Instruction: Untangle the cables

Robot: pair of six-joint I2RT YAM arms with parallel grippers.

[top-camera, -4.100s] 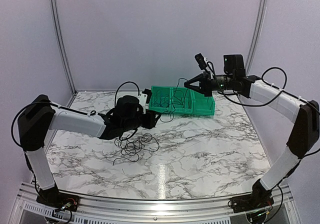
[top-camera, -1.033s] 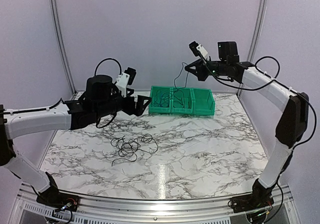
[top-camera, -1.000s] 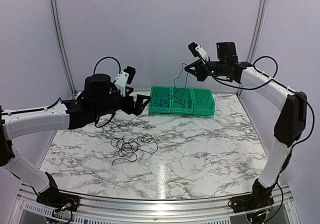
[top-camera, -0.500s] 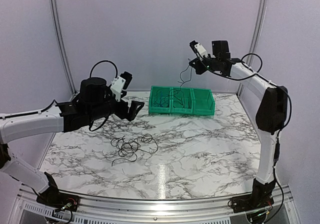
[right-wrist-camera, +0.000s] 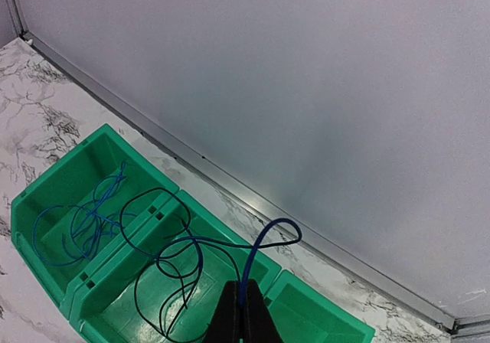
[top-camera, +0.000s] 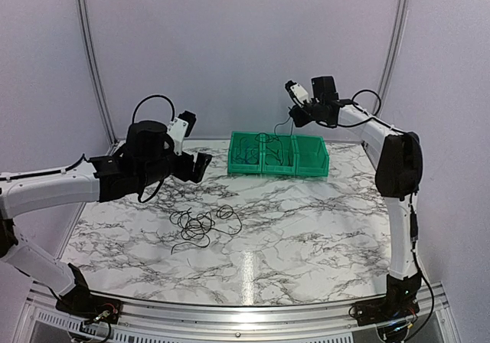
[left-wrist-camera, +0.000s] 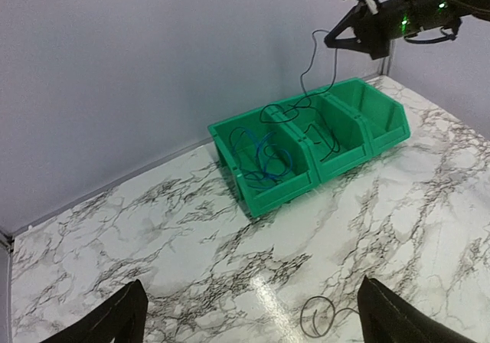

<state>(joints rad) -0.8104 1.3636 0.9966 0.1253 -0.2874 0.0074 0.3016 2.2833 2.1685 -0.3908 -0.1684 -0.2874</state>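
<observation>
My right gripper (right-wrist-camera: 244,306) is high over the bins (top-camera: 313,166) at the far side, jaws pinched together on a blue cable (right-wrist-camera: 269,231). It arcs out of the tips and drops into the middle bin. Blue loops (right-wrist-camera: 84,220) lie in the left bin. My left gripper (top-camera: 200,167) hovers with jaws wide apart, nothing between them. A black tangle (top-camera: 200,224) sits on the table (top-camera: 321,228), on its near side.

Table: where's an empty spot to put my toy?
The marble table is bare right of the loose cable tangle and in front of the green bins. It is crowded around the tangle and inside the two cable-holding bins.
</observation>
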